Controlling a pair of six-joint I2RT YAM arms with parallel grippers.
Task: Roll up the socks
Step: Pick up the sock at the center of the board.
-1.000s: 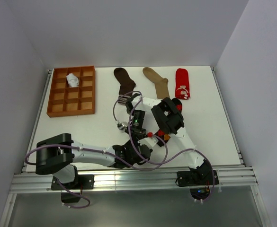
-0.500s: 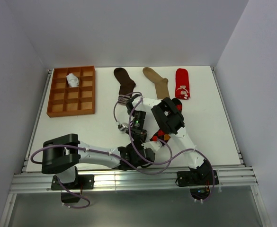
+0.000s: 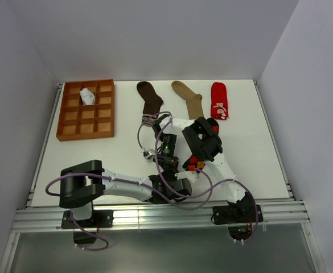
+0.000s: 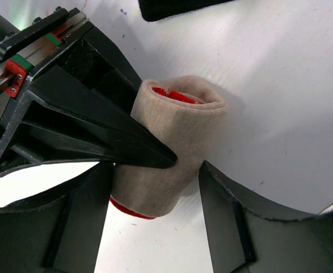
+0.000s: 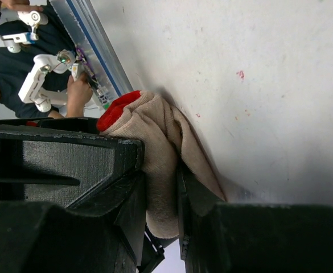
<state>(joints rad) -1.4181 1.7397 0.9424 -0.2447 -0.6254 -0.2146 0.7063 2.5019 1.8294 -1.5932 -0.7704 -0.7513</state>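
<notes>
The beige red-toed sock [image 4: 172, 142] is a tight roll on the white table [image 4: 280, 85]. My right gripper [image 5: 161, 190] is shut on it, and one of its fingers [image 4: 98, 136] lies across the roll in the left wrist view. My left gripper [image 4: 155, 190] is open, its jaws either side of the roll's near end. In the top view the roll [image 3: 192, 165] sits at front centre between both grippers. The dark brown sock [image 3: 149, 96], tan sock [image 3: 190, 100] and red sock [image 3: 218, 100] lie flat at the back. A rolled white sock [image 3: 87, 96] sits in the tray [image 3: 69, 122].
A black fabric edge [image 4: 180, 7] lies just beyond the roll, probably the argyle sock, mostly hidden under my right arm [image 3: 203, 141]. The metal rail [image 3: 155, 215] runs along the table's front edge. Grey walls enclose the table on three sides.
My left arm has swung to the right and its gripper has closed in on the roll. The roll and my right gripper have shifted slightly right and toward the front.
</notes>
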